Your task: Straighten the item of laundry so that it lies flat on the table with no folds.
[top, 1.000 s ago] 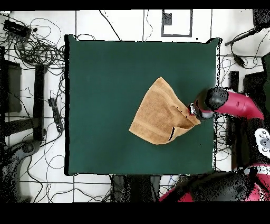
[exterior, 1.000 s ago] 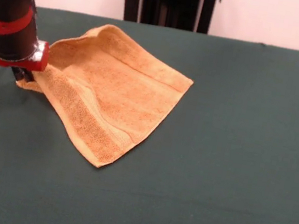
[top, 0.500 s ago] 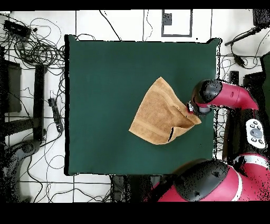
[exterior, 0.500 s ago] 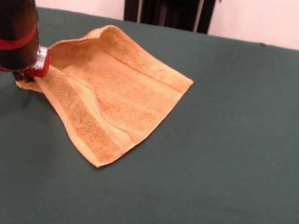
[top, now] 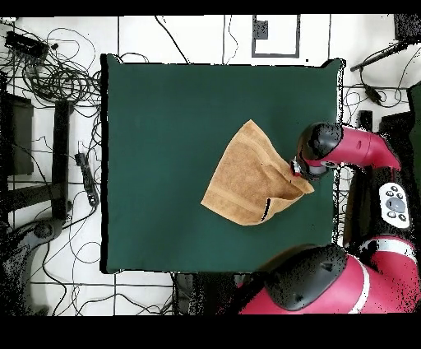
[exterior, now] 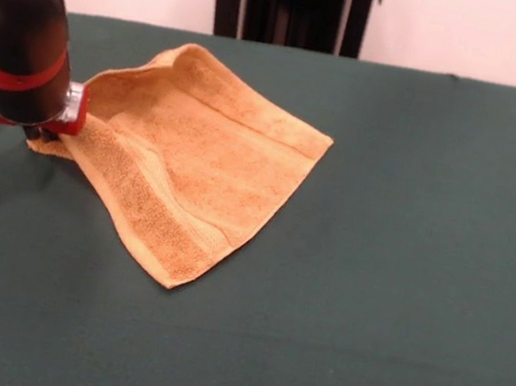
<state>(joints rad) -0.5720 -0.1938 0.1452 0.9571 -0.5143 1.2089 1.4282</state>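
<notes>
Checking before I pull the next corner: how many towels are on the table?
1. The golden-orange towel lies on the green table, on the side where the gripper sits at its corner. One edge is raised in a fold; nothing shows beneath.

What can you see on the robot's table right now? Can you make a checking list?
Surface: table, dark green cloth cover.
Job's things: towel, golden-orange, not flat yet; the edge by the arm is raised and a ridge runs across it.
Clutter: nothing seen on the table.
Grippers: gripper sits at the towel's corner, hidden under the arm's wrist; open or shut cannot be told.
Cables: many black cables on the floor around the table.
Surroundings: white tiled floor, black stand behind the table.
</notes>
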